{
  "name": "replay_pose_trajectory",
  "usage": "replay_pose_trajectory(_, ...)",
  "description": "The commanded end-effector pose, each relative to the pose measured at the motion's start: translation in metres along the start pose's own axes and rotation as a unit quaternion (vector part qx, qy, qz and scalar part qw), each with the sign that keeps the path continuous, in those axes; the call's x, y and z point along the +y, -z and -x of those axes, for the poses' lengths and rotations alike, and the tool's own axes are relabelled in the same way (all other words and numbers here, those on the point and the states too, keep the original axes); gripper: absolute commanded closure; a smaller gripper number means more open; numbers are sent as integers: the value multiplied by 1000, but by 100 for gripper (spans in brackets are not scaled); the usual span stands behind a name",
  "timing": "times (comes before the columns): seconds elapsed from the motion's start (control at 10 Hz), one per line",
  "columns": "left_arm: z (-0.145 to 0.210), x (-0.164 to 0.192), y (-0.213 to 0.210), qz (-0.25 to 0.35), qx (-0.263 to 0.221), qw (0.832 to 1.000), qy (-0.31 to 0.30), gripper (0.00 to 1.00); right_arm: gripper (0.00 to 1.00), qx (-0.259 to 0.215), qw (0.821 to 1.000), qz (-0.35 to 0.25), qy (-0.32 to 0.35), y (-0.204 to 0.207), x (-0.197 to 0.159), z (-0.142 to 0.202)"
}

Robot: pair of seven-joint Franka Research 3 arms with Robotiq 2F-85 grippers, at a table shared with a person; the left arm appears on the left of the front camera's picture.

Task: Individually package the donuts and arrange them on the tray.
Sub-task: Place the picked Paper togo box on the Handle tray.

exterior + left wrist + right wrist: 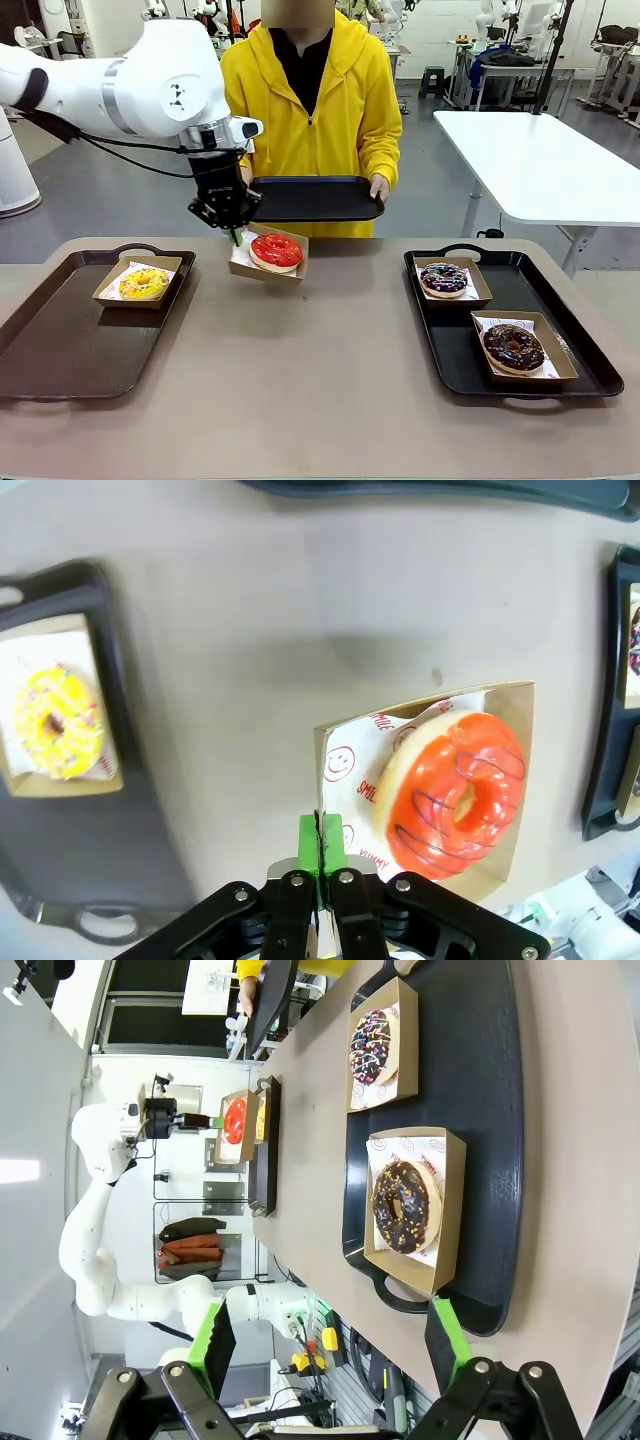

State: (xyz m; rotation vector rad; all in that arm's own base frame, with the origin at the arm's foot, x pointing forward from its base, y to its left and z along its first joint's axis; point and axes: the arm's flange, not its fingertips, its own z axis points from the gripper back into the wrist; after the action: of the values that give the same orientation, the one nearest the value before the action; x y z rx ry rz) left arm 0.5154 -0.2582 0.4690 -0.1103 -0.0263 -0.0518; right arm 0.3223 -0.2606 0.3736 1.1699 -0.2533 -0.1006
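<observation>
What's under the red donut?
The red donut sits on white printed paper inside a cardboard box, which the left gripper pinches by its edge, above the table. The donut hides the box's bottom.

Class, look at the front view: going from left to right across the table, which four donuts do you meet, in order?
Yellow-iced ring donut in its cardboard box, then glossy red ring donut in the box held up by the left gripper, then dark purple sprinkled ring donut, then chocolate brown sprinkled ring donut.

Bright, even light; wide-angle edge distortion
</observation>
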Motion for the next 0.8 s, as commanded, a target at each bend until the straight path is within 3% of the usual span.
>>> replay_pose_trajectory(0.0,52,43,-31,-4,-11,1000,22,99,0,-6,1000,-8,11,1,1,1)
replay_pose_trajectory(0.2,76,85,-50,1,-22,1000,22,99,0,-6,1000,-8,11,1,1,1)
replay_pose_trajectory(0.7,120,190,-37,14,-20,1000,0,99,0,-6,1000,-8,11,1,1,1)
